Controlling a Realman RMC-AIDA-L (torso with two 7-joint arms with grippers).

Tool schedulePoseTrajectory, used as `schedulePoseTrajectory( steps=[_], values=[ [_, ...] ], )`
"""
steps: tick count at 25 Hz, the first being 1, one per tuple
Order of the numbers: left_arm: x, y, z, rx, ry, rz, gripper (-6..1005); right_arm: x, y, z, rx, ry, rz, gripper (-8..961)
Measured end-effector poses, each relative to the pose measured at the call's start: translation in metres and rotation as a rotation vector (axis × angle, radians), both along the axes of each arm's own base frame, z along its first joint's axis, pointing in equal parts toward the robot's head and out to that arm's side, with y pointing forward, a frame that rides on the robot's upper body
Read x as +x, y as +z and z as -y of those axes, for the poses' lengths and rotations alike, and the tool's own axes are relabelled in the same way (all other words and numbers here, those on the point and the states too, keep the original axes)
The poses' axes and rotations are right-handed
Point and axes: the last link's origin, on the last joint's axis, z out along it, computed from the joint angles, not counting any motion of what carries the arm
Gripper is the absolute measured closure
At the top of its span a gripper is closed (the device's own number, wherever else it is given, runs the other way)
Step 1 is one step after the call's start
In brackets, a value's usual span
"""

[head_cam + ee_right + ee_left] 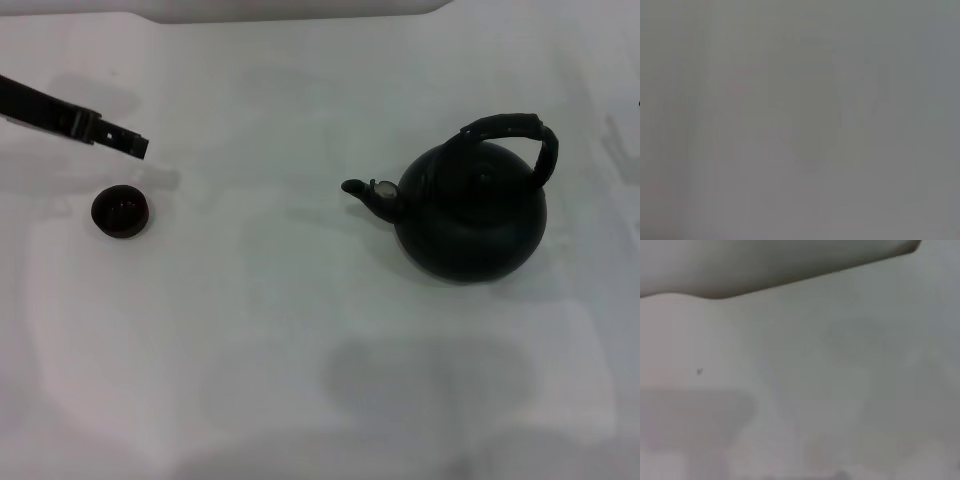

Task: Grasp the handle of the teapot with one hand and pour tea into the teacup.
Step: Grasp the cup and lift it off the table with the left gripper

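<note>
In the head view the large matte black teapot [472, 218] stands on the white table [300, 330] at the right, its short spout [362, 191] pointing left. The black arched handle [512, 128] rises over its top with nothing holding it. Far to the left sits the tiny black teacup [121, 211], upright. My left gripper [137, 147] reaches in from the left edge and hovers just behind and above the teacup, apart from it. The right gripper is out of view. Neither wrist view shows the teapot or the teacup.
A pale rounded edge [290, 10] runs along the far side of the table, also seen as a pale edge [765, 270] in the left wrist view. White tabletop lies between teacup and teapot. The right wrist view shows only a grey blank surface.
</note>
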Motion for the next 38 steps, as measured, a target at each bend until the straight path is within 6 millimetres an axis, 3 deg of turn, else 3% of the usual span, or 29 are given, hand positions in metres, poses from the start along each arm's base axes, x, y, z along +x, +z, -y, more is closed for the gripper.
schedulePoseTrajectory(
  steps=[9, 38],
  values=[
    [-0.001, -0.018, 0.007, -0.06, 0.011, -0.057, 116, 0.0, 0.0, 0.0, 0.0, -0.003, 0.0, 107],
    [-0.009, -0.031, 0.016, -0.102, 0.038, -0.122, 120, 0.002, -0.001, 0.003, -0.002, -0.01, -0.001, 113]
  ],
)
